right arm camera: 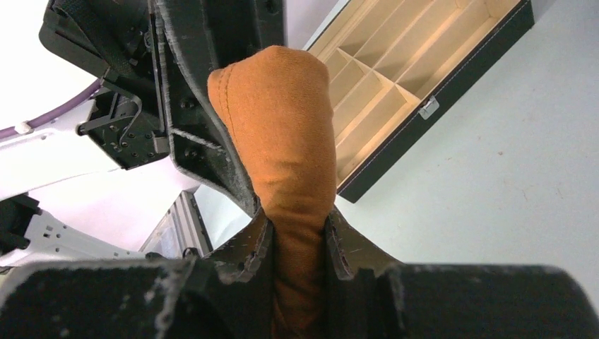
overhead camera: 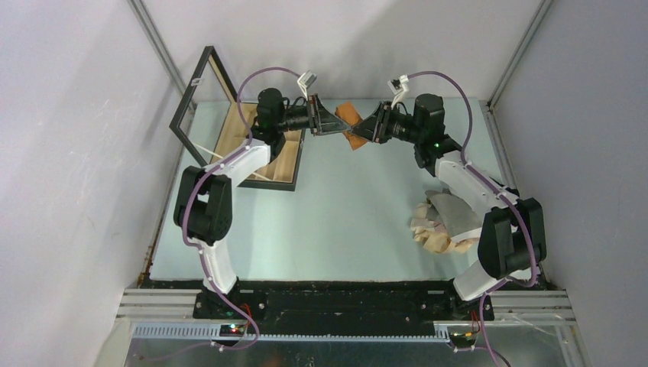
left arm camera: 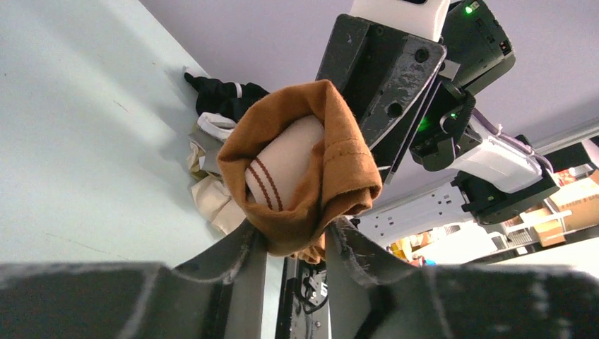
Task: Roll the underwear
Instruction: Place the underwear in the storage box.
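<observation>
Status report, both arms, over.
Left jaws and right jaws both clamped on rust-brown underwear, held up between them. Other garments piled on table, right side. Nothing in the way.

Even, bright overhead light casts soft shadows on the table (overhead camera: 344, 229); wrist-view foregrounds are blurred.

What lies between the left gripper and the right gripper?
The brown underwear, rolled up: the left gripper and right gripper both pinch it. Both wrist views show this.
</observation>
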Available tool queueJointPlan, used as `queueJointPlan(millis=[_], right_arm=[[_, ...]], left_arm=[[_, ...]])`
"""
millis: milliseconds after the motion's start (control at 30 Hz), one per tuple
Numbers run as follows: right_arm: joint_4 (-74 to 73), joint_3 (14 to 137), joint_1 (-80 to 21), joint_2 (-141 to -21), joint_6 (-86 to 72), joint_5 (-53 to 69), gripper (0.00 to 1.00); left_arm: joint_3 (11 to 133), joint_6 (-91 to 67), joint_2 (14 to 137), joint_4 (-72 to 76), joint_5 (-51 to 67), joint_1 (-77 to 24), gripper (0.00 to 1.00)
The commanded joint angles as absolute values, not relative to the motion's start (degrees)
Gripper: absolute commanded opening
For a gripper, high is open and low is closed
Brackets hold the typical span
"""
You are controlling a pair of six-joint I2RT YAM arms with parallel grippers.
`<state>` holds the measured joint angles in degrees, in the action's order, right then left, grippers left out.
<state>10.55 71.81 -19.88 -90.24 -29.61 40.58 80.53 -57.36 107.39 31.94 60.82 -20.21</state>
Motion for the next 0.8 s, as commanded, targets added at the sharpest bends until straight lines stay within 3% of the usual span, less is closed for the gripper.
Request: queueJointPlan(millis=[0, 67, 133, 167, 233, 333, 467, 600, 767], right_arm=[[8.6, 71.1, -22.4, -91.0, -27.8, 44.5, 0.01], [8.0, 71.2, -22.7, -91.1, -26.6, 44.5, 0.07], [7.0, 71.2, -22.9, -91.0, -24.8, 44.5, 0.21], [5.9, 71.1, -22.8, -90.8, -23.9, 44.3, 0.36], [5.3, 70.6, -22.4, -90.3, -23.4, 44.1, 0.54], [4.2, 69.7, -20.9, -89.1, -22.9, 44.0, 0.75], [-2.1, 69.6, -14.7, -85.5, -21.4, 45.1, 0.96], [-11.1, 69.7, -5.7, -81.2, -21.5, 49.6, 0.99], [-26.8, 69.6, 1.1, -78.2, -16.1, 46.3, 0.99]], left_arm=[[81.9, -58.0, 107.1, 38.1, 57.6, -19.9, 0.14], [82.0, -56.8, 107.0, 36.5, 56.4, -19.7, 0.01], [81.9, -56.4, 107.2, 35.7, 56.0, -19.5, 0.00], [82.0, -56.1, 107.3, 35.2, 56.0, -19.5, 0.00], [82.1, -54.8, 107.2, 33.7, 56.1, -19.4, 0.00], [81.7, -50.7, 106.8, 30.8, 56.3, -19.3, 0.00], [81.7, -38.3, 104.6, 15.2, 56.6, -18.8, 0.00], [86.6, -16.1, 102.0, -11.9, 49.6, -17.3, 0.00], [103.0, 4.3, 105.7, -40.9, 28.7, -16.4, 0.00]])
